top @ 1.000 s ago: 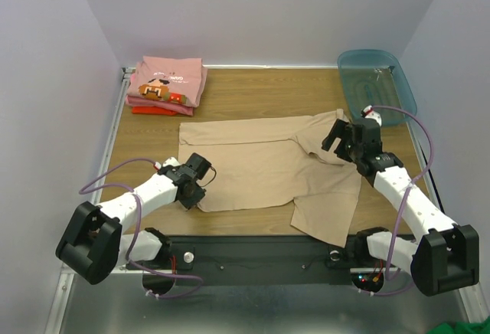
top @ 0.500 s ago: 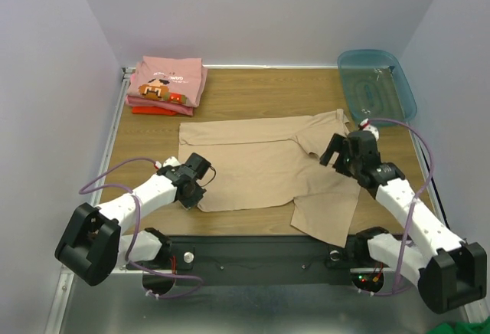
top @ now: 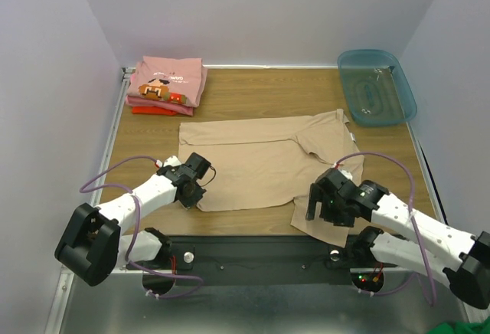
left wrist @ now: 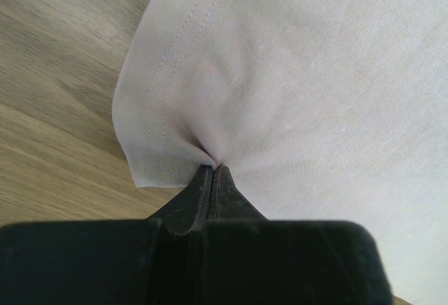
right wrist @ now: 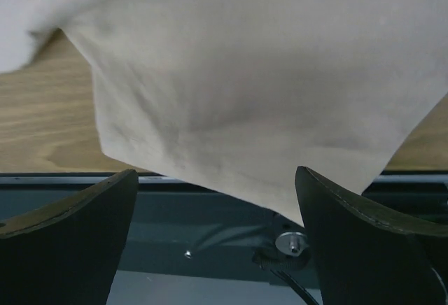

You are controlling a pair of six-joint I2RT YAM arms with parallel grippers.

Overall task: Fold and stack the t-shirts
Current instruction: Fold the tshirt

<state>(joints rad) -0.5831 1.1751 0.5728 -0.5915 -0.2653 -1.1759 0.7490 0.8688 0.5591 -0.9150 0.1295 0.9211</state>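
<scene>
The tan t-shirt (top: 253, 162) lies flat mid-table, its long axis running left to right, with the hem toward my left arm and the collar and sleeves toward my right. Its near sleeve (right wrist: 245, 74) reaches past the table's near edge. My left gripper (left wrist: 212, 172) is pinched tight on the near hem corner. My right gripper (right wrist: 217, 179) hangs just over that sleeve, jaws spread wide and empty, so I judge the sleeve is that arm's to take. The pink t-shirt (top: 167, 80) sits folded far left.
</scene>
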